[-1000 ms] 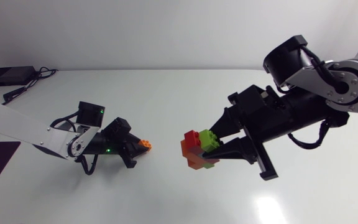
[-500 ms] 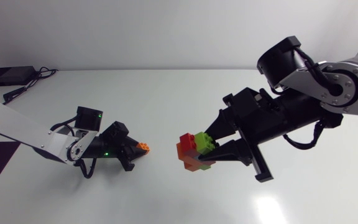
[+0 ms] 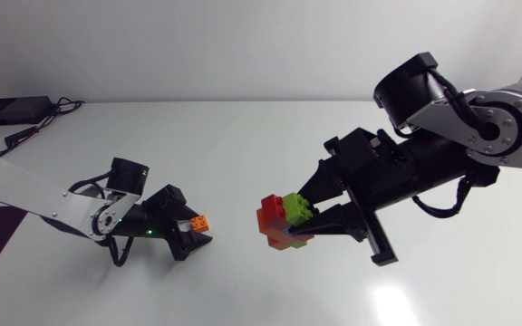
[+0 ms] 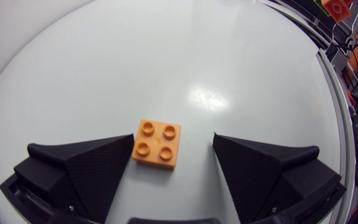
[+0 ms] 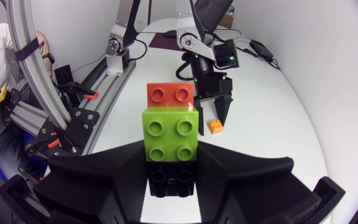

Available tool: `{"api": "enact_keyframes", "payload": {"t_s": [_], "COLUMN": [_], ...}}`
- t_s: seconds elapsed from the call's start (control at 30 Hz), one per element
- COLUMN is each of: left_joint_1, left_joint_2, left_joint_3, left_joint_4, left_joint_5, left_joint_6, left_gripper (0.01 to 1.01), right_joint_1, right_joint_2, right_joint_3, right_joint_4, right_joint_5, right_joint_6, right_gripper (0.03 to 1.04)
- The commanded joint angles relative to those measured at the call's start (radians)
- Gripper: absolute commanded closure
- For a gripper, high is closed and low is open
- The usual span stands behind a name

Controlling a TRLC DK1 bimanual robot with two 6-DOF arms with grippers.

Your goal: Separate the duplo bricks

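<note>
Studs — four on orange brick point(image 4: 158, 143); left wrist only.

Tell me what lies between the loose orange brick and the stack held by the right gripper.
Only bare table separates orange brick from stack; the head view shows it.

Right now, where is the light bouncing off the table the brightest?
Head view: a bright glare patch on the glossy white table, toward the lower edge, below the right gripper holding the red-and-green stack of duplo bricks. Left wrist view: a smaller glint just ahead of the small orange square duplo brick between the fingers of the open left gripper.
</note>
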Motion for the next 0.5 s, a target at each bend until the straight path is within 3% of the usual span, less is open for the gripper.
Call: {"api": "enact_keyframes", "payload": {"t_s": [0.0,0.23,0.47], "left_joint_1": [0.011,-0.130,-0.230], "left_joint_2": [-0.094,-0.321,-0.330], "left_joint_3": [0.008,0.152,0.313], "left_joint_4": [-0.110,-0.366,-0.492], "left_joint_5": [-0.015,-0.012,0.070], "left_joint_6": [0.032,0.032,-0.008], "left_gripper": [0.044,0.046,0.057], "right_joint_1": [-0.009,-0.092,-0.221], "right_joint_2": [-0.024,-0.028,0.001], "right_joint_3": [0.001,0.034,0.054], "right_joint_4": [0.002,-0.020,-0.026], "right_joint_5": [-0.008,-0.140,-0.340], "right_joint_6": [0.019,0.036,0.063], "right_gripper": [0.88,0.88,0.88]}}
